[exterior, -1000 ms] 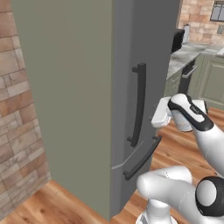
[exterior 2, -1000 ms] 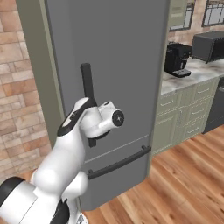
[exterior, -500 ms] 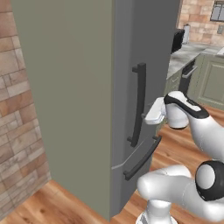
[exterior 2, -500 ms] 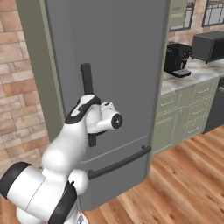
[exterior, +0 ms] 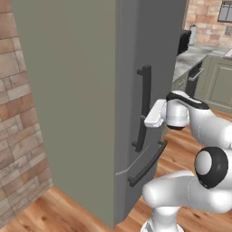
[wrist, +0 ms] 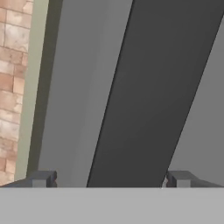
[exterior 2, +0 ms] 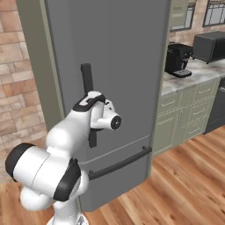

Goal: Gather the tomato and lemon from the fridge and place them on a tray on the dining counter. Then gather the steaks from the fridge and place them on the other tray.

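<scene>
My gripper (wrist: 109, 178) is spread wide, one fingertip on each side of the dark vertical handle (exterior: 143, 108), not clamped on it. The fridge (exterior 2: 118, 79) stands closed right in front of my fingers, its drawer front just below them.

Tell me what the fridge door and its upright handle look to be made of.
Fridge: probably painted or brushed metal, judging by its flat, even grey face with a soft sheen and no grain. Upright handle: a dark, matte bar, likely coated metal or plastic; the rendering leaves that open.
</scene>
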